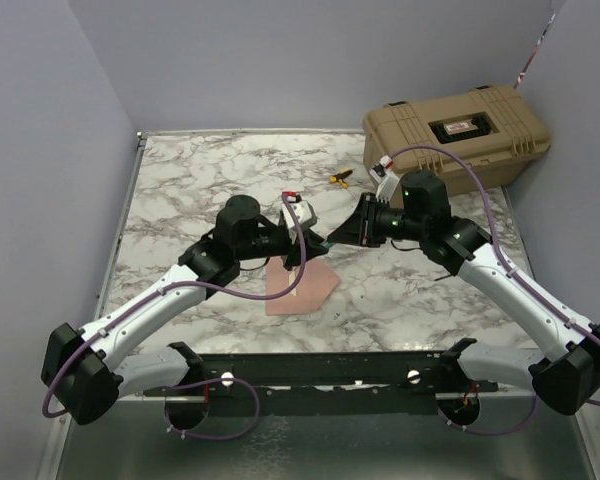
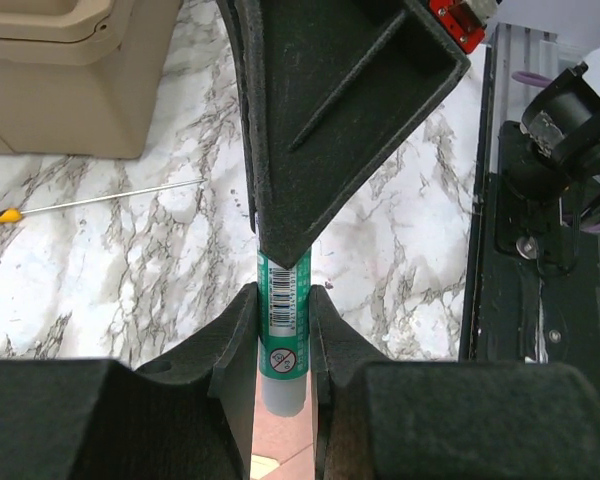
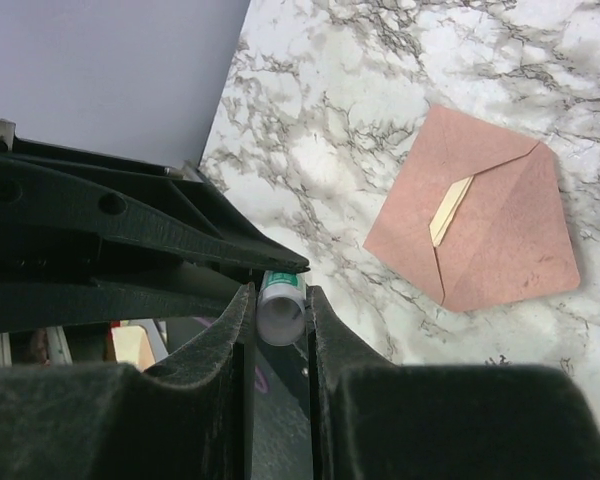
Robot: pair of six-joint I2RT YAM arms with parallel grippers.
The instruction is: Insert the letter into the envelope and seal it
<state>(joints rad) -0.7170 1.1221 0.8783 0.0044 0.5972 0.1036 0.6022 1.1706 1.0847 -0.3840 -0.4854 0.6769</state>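
left gripper (image 2: 283, 300) and right gripper (image 3: 280, 305) both pinch a green glue stick (image 2: 284, 320), clear of the flat envelope (image 3: 500, 240).

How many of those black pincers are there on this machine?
2. The left pincer and the right pincer face each other near the pink envelope, each clamped on the same green tube.

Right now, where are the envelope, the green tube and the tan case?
envelope (image 3: 510, 245), right wrist view, on its right panel.
green tube (image 2: 284, 305), left wrist view, on its barcode label.
tan case (image 1: 420, 125), top external view, on its lid.
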